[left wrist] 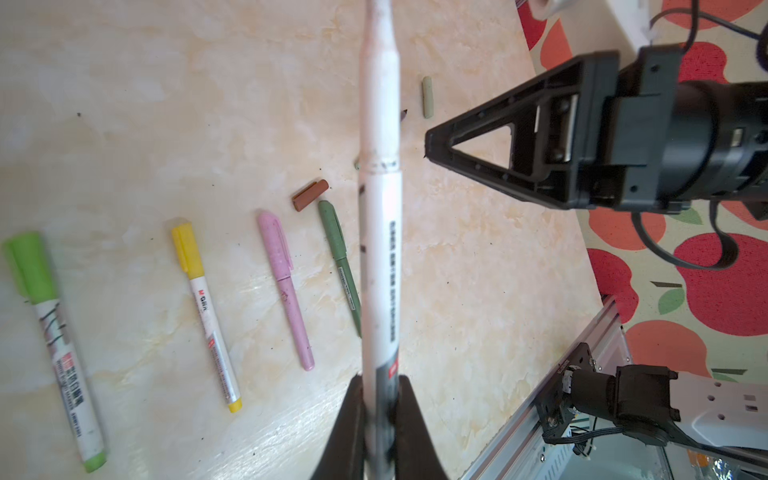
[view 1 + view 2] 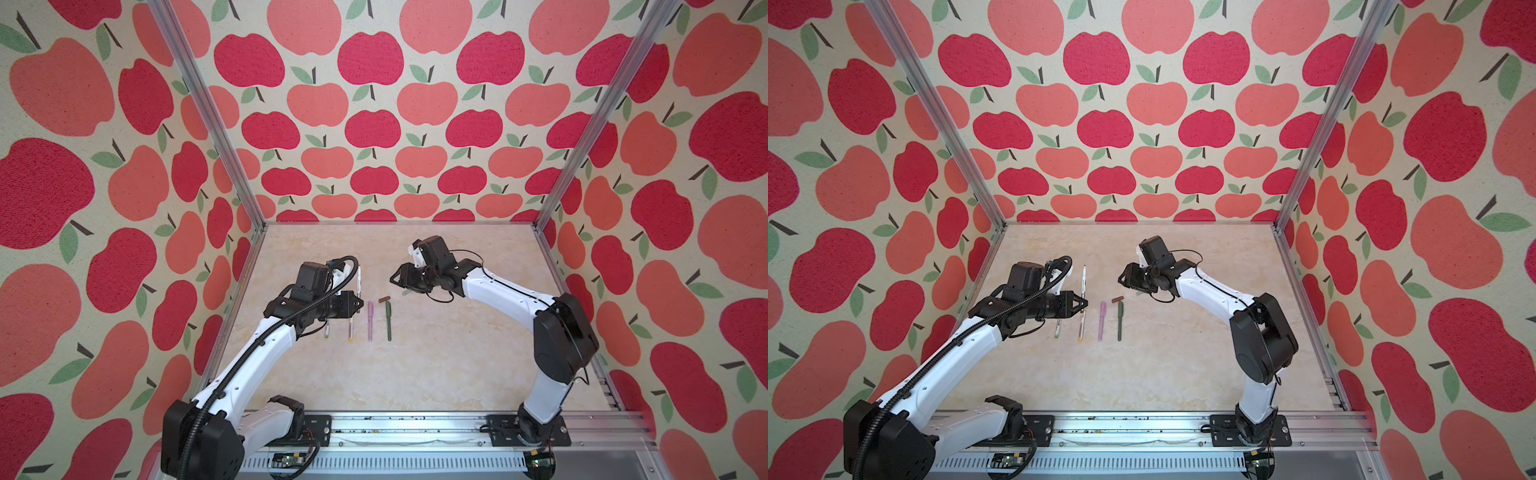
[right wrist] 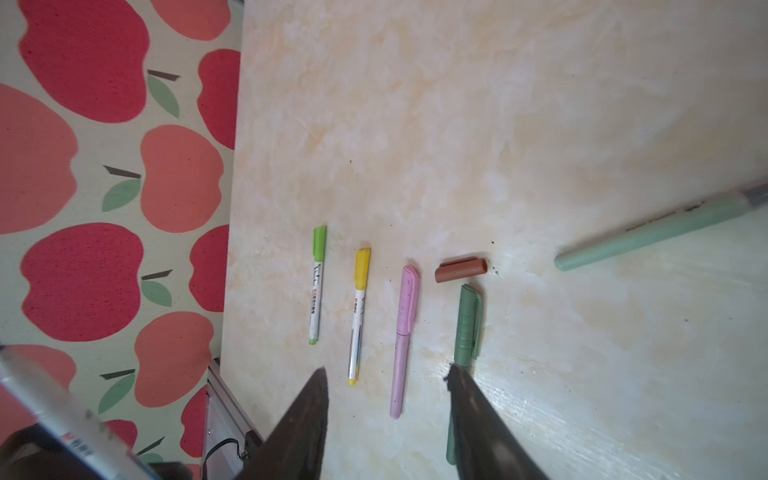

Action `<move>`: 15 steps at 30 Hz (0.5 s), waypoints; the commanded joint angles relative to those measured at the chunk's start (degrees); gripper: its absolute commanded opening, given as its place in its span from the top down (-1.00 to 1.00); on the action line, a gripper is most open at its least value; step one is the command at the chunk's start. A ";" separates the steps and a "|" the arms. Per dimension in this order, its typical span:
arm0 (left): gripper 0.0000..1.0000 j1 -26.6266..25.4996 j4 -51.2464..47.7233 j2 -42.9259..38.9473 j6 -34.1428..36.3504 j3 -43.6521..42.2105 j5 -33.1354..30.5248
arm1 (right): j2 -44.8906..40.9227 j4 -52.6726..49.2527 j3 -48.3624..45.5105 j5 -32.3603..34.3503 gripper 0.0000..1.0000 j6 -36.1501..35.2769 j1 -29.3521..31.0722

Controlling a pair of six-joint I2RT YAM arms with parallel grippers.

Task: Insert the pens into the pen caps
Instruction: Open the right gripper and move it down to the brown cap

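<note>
Left wrist view: yellow-capped pen (image 1: 208, 320) reads "M&G" in red.

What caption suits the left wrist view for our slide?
Left gripper clamps a white pen above four capped pens and a loose brown cap.

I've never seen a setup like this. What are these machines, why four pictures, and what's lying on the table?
These are two robot arms, each ending in a two-fingered gripper. Two pictures look down from overhead; the other two come from cameras on the arms' wrists. The left gripper is shut on a white pen. The right gripper is open and empty. On the table lie a lime-capped pen, a yellow-capped pen, a pink pen and a dark green pen, all capped, in a row. Nearby are a loose brown cap, an uncapped pale sage pen and a pale sage cap.
</note>
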 commanded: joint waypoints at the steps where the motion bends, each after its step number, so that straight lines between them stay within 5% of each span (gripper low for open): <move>1: 1.00 0.04 -1.11 -2.62 1.08 -1.59 -2.78 | 3.79 -5.82 4.15 0.85 -0.03 3.56 2.04; 15: 1.00 0.37 1.66 -7.96 0.87 -5.53 -3.23 | 15.43 -4.86 11.43 -3.55 -0.09 10.67 4.36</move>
